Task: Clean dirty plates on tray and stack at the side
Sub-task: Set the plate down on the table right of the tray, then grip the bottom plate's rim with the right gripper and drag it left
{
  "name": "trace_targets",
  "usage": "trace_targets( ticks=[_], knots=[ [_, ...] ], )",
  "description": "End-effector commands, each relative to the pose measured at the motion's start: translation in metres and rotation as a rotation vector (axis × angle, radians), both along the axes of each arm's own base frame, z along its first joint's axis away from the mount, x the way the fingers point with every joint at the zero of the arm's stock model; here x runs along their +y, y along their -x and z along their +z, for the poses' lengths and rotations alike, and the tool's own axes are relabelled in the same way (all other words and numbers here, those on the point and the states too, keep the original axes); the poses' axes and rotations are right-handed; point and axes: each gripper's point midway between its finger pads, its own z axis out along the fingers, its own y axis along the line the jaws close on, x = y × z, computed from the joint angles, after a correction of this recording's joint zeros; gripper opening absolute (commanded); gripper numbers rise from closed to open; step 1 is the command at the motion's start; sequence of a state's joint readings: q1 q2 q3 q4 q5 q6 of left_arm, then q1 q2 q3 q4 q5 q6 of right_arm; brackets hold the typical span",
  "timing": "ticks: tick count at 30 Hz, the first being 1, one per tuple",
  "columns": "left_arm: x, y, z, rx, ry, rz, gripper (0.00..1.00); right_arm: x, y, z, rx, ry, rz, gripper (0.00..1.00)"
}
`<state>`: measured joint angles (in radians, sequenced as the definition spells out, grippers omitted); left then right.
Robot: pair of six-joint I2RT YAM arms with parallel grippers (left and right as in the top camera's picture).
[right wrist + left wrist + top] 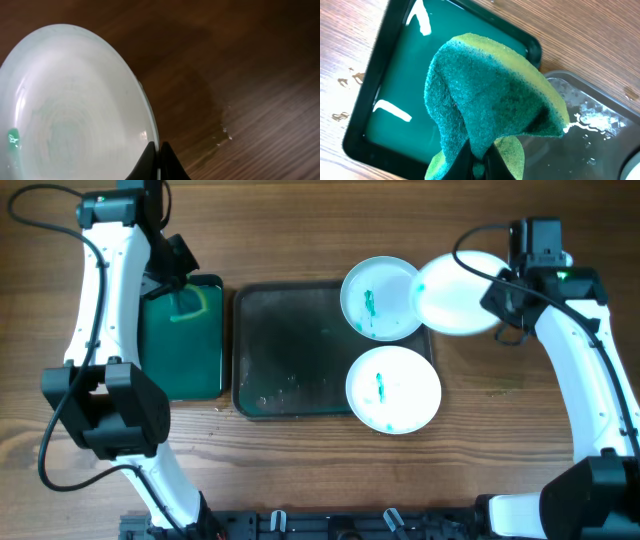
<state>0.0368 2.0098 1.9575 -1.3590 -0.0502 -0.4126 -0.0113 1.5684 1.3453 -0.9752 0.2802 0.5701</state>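
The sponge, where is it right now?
In the left wrist view, the sponge is pinched in the left gripper, over the small green tray, beside the big dark tray.

We're at a robotics lab bench here, not a home kitchen: a wooden tabletop [300, 480] with a white left arm [100, 290] and right arm [580, 370] rising from a black mounting rail [330, 525], black cable [41, 450] looping loose. The kitchen gear (a sponge [490, 95], a white plate [455, 295], a dark tray [285, 350]) reads as test props.
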Motion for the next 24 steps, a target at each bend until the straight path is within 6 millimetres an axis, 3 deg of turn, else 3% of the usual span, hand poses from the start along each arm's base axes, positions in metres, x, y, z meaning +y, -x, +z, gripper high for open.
trace_targets(
  ticks=[1, 4, 11, 13, 14, 17, 20, 24],
  knots=[
    [-0.017, -0.007, 0.023, -0.076, 0.012, -0.049, 0.04, -0.035, 0.024, -0.021, 0.036, 0.069, -0.149, 0.04],
    [-0.025, -0.008, 0.023, -0.081, 0.013, -0.068, 0.04, -0.049, 0.036, -0.046, 0.057, 0.063, -0.194, 0.04],
    [-0.038, -0.008, 0.023, -0.081, 0.014, -0.098, 0.04, -0.053, 0.035, -0.086, 0.036, 0.069, -0.175, 0.05],
    [-0.041, -0.008, 0.023, -0.082, 0.014, -0.106, 0.04, -0.053, 0.034, -0.096, 0.034, 0.080, -0.141, 0.18],
    [-0.043, -0.008, 0.023, -0.081, 0.014, -0.109, 0.04, -0.052, 0.034, -0.097, 0.041, 0.082, -0.119, 0.30],
    [-0.043, -0.008, 0.023, -0.081, 0.014, -0.109, 0.04, -0.041, 0.028, -0.095, 0.054, 0.041, -0.016, 0.40],
    [-0.043, -0.008, 0.023, -0.081, 0.014, -0.109, 0.04, -0.025, 0.025, -0.077, 0.067, -0.038, 0.051, 0.42],
    [-0.043, -0.007, 0.023, -0.080, 0.014, -0.109, 0.04, 0.028, 0.026, -0.039, 0.064, -0.285, 0.274, 0.43]
  ],
)
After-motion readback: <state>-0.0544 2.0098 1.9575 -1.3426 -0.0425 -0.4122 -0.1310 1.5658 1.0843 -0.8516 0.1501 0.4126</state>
